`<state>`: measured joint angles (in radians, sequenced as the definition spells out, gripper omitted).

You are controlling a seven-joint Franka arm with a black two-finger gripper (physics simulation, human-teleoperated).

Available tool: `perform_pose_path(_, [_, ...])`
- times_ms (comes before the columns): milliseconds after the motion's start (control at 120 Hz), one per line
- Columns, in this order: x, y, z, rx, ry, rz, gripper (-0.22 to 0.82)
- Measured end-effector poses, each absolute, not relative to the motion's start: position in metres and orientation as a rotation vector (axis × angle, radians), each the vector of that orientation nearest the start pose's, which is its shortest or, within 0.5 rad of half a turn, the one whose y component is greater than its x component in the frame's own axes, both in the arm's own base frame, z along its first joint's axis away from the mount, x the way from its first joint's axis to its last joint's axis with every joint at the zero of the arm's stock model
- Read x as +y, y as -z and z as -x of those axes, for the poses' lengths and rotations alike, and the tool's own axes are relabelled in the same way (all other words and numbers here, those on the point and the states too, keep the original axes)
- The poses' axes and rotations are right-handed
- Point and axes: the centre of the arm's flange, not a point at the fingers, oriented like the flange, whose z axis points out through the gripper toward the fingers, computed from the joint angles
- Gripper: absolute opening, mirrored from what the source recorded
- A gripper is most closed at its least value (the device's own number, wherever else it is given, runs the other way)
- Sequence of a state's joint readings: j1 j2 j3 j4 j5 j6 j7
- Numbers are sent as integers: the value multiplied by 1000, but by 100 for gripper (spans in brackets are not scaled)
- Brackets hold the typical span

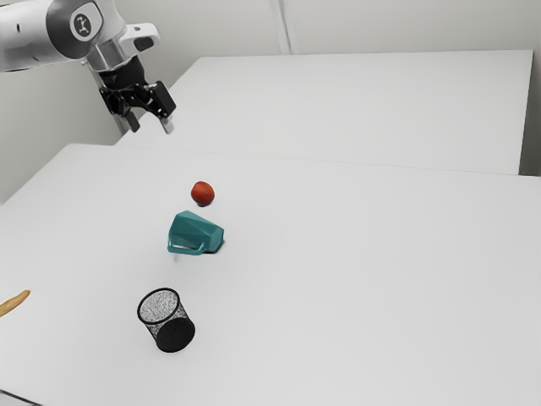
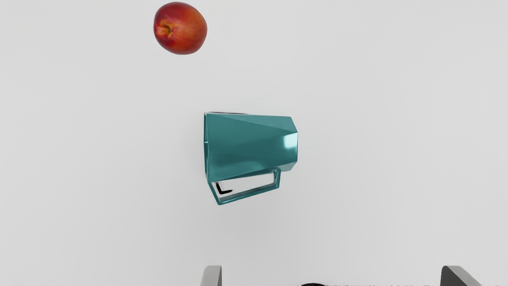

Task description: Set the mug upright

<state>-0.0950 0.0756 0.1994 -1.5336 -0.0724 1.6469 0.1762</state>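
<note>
Well below gripper (image 1: 150,127), mug (image 2: 250,145) lies sideways on tbl (image 1: 363,271).

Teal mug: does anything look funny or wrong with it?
Yes, the teal mug is lying on its side on the table, though mugs usually stand up. A black mark shows through its handle; I can't tell what that is. I see no spill.

White table (image 1: 363,279), bearing 4 items observed. Teal mug (image 1: 194,233) lies on its side, handle toward the black mesh holder (image 1: 166,319), which stands open end up. 1 red fruit (image 1: 202,193) rests near the mug, apart from it; 1 tan elongated item (image 1: 13,303), partly visible, lies at the exterior view's left.
</note>
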Motion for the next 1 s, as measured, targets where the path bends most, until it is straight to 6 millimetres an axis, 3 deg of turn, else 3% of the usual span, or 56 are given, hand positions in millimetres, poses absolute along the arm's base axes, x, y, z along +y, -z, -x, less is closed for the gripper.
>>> perform_pose_path(217, [50, -606, -582, 116, 62, 3191, 60])
perform_pose_path(358, [51, -592, -582, 102, 28, 3225, 60])
perform_pose_path(433, [65, -583, -580, 39, 13, 3293, 60])
perform_pose_path(533, [99, -570, -580, -61, 18, 3391, 60])
perform_pose_path(683, [150, -513, -595, -170, -35, 3532, 60])
perform_pose_path(917, [190, -429, -602, -216, -151, 3697, 60])
perform_pose_path(1000, [203, -397, -596, -243, -171, 3769, 60])
